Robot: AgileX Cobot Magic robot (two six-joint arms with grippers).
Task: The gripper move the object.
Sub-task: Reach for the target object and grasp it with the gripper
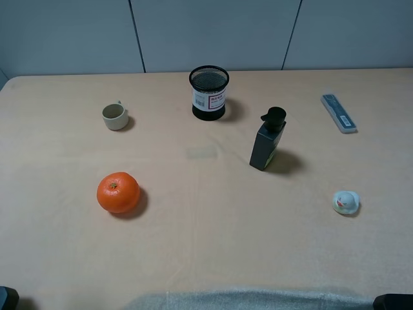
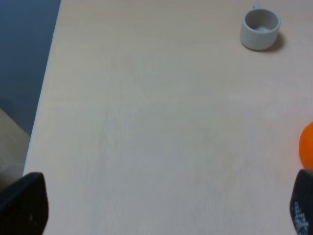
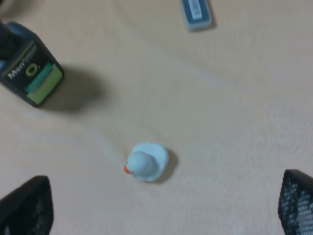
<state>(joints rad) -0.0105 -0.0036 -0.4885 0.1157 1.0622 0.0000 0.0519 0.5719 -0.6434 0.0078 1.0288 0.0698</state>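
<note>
The object, a tiny light-blue duck toy (image 1: 346, 201) with an orange-red beak mark, sits on the beige table (image 1: 206, 226) at the right. In the right wrist view the duck (image 3: 145, 162) lies ahead of my right gripper (image 3: 161, 205), between its two wide-apart fingers (image 3: 27, 205), untouched. My left gripper (image 2: 164, 210) is open and empty over bare table at the near left. In the high view only dark bits of the arms show at the bottom corners (image 1: 393, 301).
An orange (image 1: 118, 192) and a beige cup (image 1: 115, 117) are on the left. A black mesh pen holder (image 1: 209, 92) stands at the back, a black bottle (image 1: 268, 140) right of centre, and a grey flat case (image 1: 339, 113) at the far right.
</note>
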